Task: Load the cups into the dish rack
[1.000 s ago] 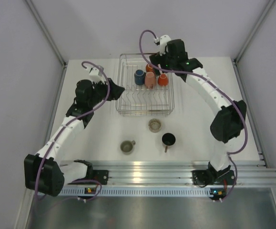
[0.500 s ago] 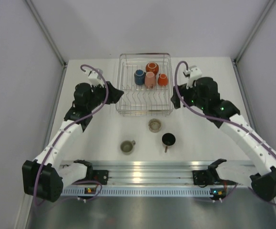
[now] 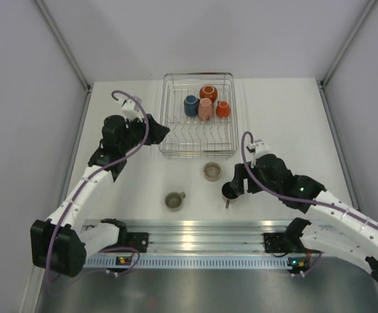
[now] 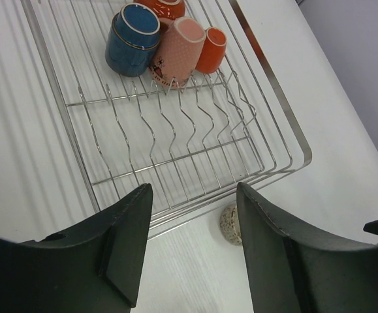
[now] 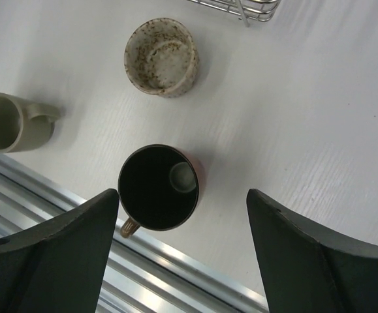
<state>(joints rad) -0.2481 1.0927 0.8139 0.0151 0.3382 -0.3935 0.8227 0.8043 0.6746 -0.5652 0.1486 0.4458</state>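
Nearest, the right pincer (image 5: 182,195) hung apart over the black cup (image 5: 156,189) on the worktop (image 5: 319,117); only its wrist view showed the cup's whole mouth. Farther, the left pincer (image 4: 194,189) gaped, empty, beside the dish rack (image 4: 286,140), which held four cups (image 4: 179,59) at its far end.

Table (image 3: 286,111): rack (image 3: 198,140), blk cup (image 5: 156,189), speckled cup (image 5: 160,57), olive cup (image 5: 9,122).
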